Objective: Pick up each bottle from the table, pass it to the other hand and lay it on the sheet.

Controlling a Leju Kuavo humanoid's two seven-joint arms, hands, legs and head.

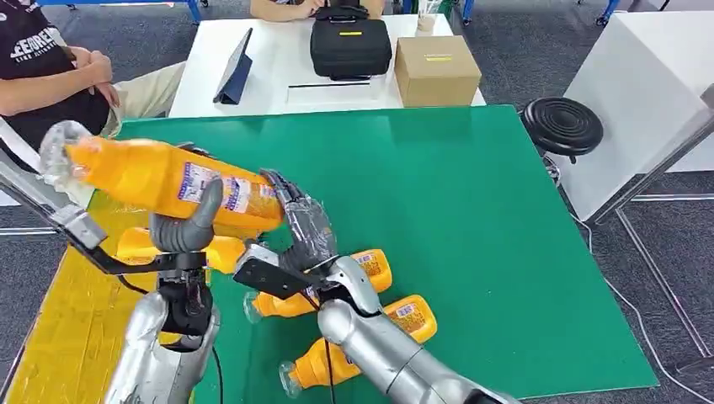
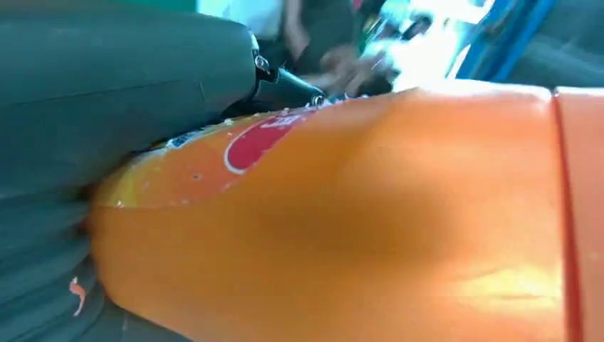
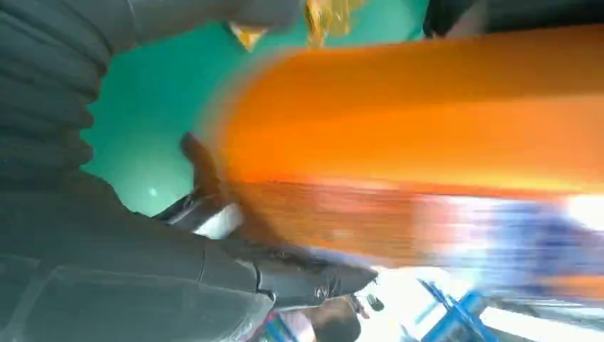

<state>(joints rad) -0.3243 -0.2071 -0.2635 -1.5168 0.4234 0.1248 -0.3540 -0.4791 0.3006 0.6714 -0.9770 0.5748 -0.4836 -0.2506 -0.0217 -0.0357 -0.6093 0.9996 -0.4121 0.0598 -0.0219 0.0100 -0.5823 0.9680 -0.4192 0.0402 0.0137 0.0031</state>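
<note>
An orange bottle (image 1: 151, 177) with a blue and white label lies nearly level in the air over the table's left side. My left hand (image 1: 189, 227) grips it from below, thumb wrapped over the label. My right hand (image 1: 303, 231) is at the bottle's base end with its fingers spread beside it. Seen close from the left wrist, the bottle (image 2: 356, 235) lies against that hand (image 2: 107, 92). From the right wrist the bottle (image 3: 427, 121) is blurred above that hand's fingers (image 3: 285, 274). A second bottle (image 1: 219, 251) lies on the yellow sheet (image 1: 67, 320).
Two more orange bottles (image 1: 370, 271) (image 1: 404, 318) lie on the green mat (image 1: 471, 236) beside my right arm. Behind stands a white table with a black bag (image 1: 349, 44) and a cardboard box (image 1: 436, 71). A person (image 1: 50, 76) sits at far left; a black stool (image 1: 562, 124) is right.
</note>
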